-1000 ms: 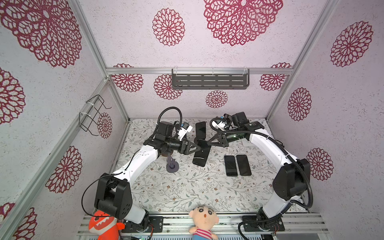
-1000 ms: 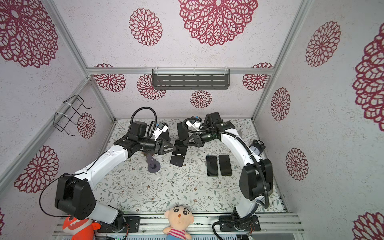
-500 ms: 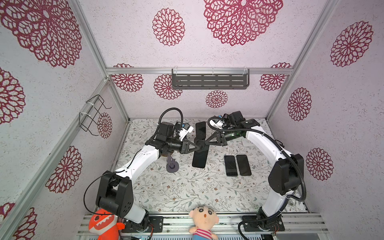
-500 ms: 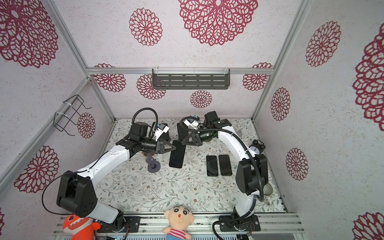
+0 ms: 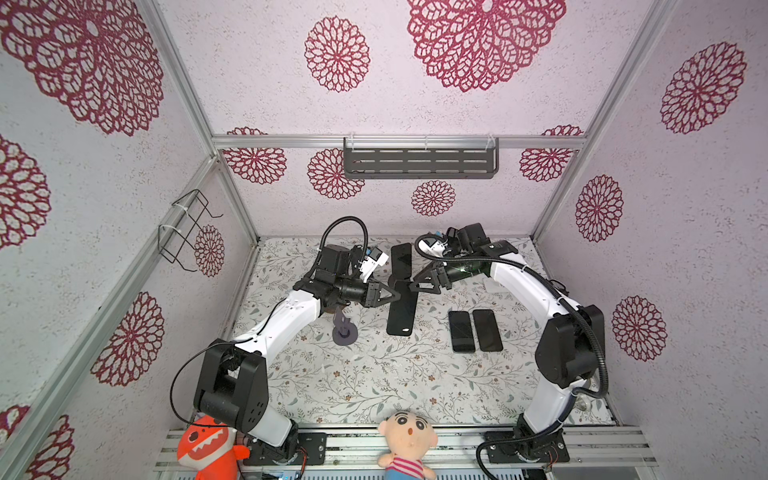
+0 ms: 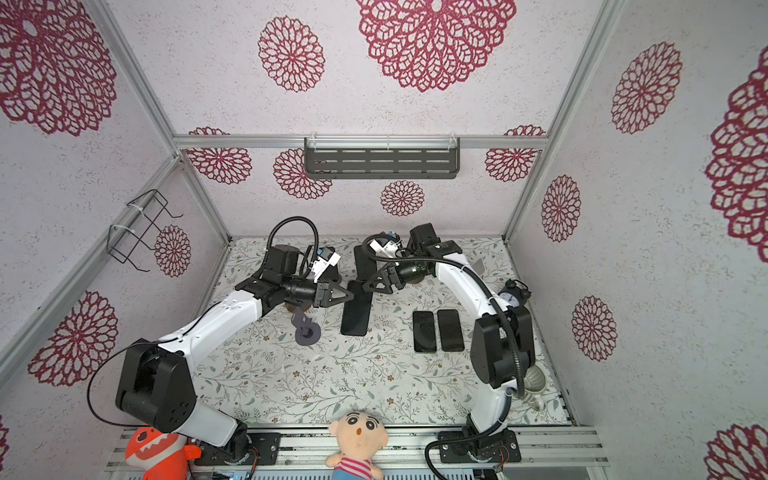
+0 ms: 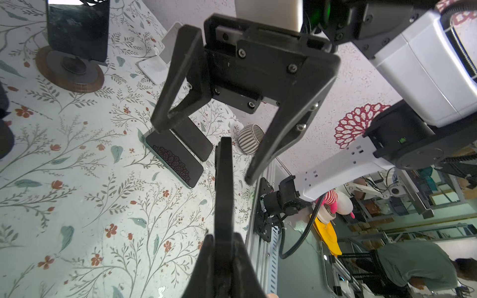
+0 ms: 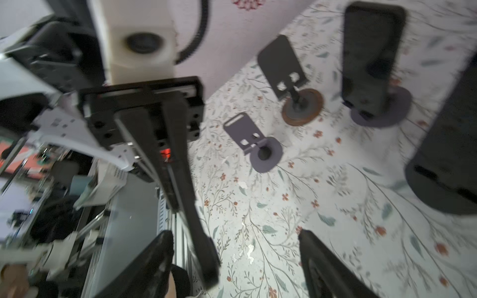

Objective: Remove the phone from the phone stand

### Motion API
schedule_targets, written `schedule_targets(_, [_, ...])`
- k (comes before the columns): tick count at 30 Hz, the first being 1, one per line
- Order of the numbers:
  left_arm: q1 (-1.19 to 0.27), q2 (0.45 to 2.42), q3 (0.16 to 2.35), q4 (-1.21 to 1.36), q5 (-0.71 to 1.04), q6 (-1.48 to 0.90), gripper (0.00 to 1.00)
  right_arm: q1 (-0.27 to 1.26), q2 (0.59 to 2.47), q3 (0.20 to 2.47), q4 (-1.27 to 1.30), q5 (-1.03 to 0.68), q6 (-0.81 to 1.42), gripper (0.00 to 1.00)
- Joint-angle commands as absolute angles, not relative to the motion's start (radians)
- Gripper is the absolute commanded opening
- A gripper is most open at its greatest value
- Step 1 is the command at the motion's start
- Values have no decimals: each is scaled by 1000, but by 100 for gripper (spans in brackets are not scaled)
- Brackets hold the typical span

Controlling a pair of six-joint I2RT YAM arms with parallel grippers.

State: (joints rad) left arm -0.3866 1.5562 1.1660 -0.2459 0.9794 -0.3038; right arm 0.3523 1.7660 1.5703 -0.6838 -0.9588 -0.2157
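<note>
Left pincer (image 5: 395, 296) pinches the phone (image 5: 401, 318); right pincer (image 5: 412, 286) stands spread, just beside it

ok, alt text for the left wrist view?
The left claw is shut on a black phone seen edge-on, with the floral table behind. The right claw faces it with its jaws open, and two phones lie flat on the table beyond.

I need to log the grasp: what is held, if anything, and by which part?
The left gripper pinches the black phone near one end; the right gripper stands open, holding nothing.
</note>
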Motion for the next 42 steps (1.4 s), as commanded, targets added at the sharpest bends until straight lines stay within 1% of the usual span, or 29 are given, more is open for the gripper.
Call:
schedule_targets(1, [-390, 1543, 1132, -90, 913, -403, 0, 342, 1625, 1507, -543, -667, 0, 83])
schedule_targets(3, [-390, 1531, 1107, -32, 848, -459, 0, 348, 1564, 1443, -504, -564, 89, 84])
schedule_targets(5, [-391, 1522, 1086, -8, 740, -514, 0, 372, 1506, 1379, -462, -429, 166, 85])
schedule_targets(8, [-394, 1517, 1077, -18, 630, -564, 0, 459, 1436, 1298, -405, -247, 224, 86])
schedule_targets(9, [-399, 1511, 1072, -18, 593, -583, 0, 494, 1424, 1284, -397, -202, 238, 87])
schedule_targets(12, [-418, 1497, 1060, -29, 508, -606, 0, 582, 1409, 1262, -369, -138, 289, 90])
schedule_targets(14, [-429, 1487, 1055, -41, 459, -611, 0, 635, 1401, 1240, -334, -117, 309, 93])
schedule_targets(18, [-436, 1474, 1034, -7, 452, -645, 0, 710, 1416, 1220, -294, -110, 331, 97])
schedule_targets(27, [-436, 1474, 1023, 22, 479, -681, 0, 764, 1520, 1196, -184, -135, 362, 98])
schedule_targets(34, [-436, 1475, 1019, 43, 509, -686, 0, 765, 1570, 1198, -134, -129, 376, 99])
schedule_targets(37, [-437, 1476, 1019, 44, 511, -685, 0, 765, 1583, 1197, -111, -130, 404, 93])
schedule_targets(40, [-436, 1475, 1018, 44, 511, -681, 0, 767, 1591, 1192, -98, -119, 438, 82])
schedule_targets(42, [-436, 1476, 1018, 43, 509, -680, 0, 769, 1589, 1187, -97, -108, 443, 79])
